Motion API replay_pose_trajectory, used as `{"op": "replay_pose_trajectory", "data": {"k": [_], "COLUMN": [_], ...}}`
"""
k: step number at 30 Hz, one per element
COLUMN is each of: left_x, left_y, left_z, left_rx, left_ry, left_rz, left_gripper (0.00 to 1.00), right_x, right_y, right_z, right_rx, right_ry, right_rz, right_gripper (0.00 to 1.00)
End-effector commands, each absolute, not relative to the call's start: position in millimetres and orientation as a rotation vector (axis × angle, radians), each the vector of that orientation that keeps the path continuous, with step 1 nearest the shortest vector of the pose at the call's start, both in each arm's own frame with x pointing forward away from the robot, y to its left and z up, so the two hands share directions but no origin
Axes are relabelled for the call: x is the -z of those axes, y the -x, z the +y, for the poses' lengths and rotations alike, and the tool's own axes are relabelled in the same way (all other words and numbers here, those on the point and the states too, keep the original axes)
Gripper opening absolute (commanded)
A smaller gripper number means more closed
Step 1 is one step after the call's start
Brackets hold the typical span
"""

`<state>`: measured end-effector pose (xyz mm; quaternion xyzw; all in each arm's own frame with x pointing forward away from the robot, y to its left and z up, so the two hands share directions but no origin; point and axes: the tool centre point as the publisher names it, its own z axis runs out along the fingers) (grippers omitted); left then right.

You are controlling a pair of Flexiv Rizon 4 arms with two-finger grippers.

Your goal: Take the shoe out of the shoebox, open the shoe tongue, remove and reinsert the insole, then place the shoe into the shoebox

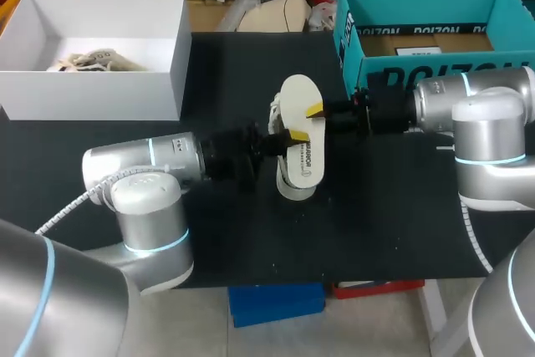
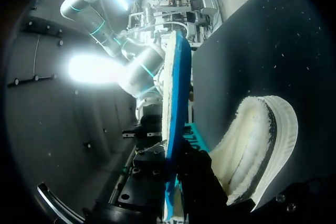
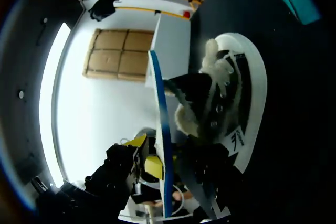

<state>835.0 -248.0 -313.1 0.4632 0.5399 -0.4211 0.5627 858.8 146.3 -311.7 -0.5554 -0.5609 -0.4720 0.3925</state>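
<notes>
**Insole out, held over the shoe by the left gripper as the right one lets go**

In the middle of the head view the insole (image 1: pixel 304 150) hangs roughly level above the shoe (image 1: pixel 290 188), white face up. The shoe stands on the black table (image 1: pixel 401 206), directly under the insole.

The left gripper (image 1: pixel 289 138) comes in from the left of the frame and is clamped on the insole's near edge. In its wrist view the blue underside of the insole (image 2: pixel 176 93) runs edge-on between its dark fingers, with the shoe's fleecy opening (image 2: pixel 252 145) just beside them. The right gripper (image 1: pixel 318 112) comes in from the right and is letting go of the opposite edge. In its wrist view a yellow tip (image 3: pixel 152 163) is beside one face of the insole (image 3: pixel 160 129), and the laces (image 3: pixel 215 66) show beyond it.

The removal looks done, so reinserting is likely next. That calls for the right gripper to finish letting go, the insole's toe end to tip down into the opening, and the tongue to stay back while the insole slides forward.

The white box (image 1: pixel 159 73) sits at upper left and the teal box (image 1: pixel 418 68) at upper right, both well apart from the shoe. I cannot tell which one the shoe returns to.
</notes>
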Motion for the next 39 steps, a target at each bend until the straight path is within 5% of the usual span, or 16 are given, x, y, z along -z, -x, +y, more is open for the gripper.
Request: {"op": "replay_pose_trajectory", "data": {"k": [1, 14, 39], "left_x": [308, 333, 341], "left_y": [-830, -795, -776], "left_z": [-231, -197, -172], "left_rx": [0.943, 0.85, 0.985], "left_ry": [-1.21, -1.58, -1.578], "left_rz": [1.367, 1.658, 1.867], "left_gripper": [0.0, 0.0, 0.0], "right_x": [297, 284, 283], "right_y": [-840, -803, -803], "right_z": [126, 88, 83], "right_rx": [1.172, 1.13, 1.112], "right_ry": [1.531, 1.773, 1.766], "right_rz": [-1.48, -1.646, -1.671], "right_gripper": [1.0, 1.0, 1.0]}}
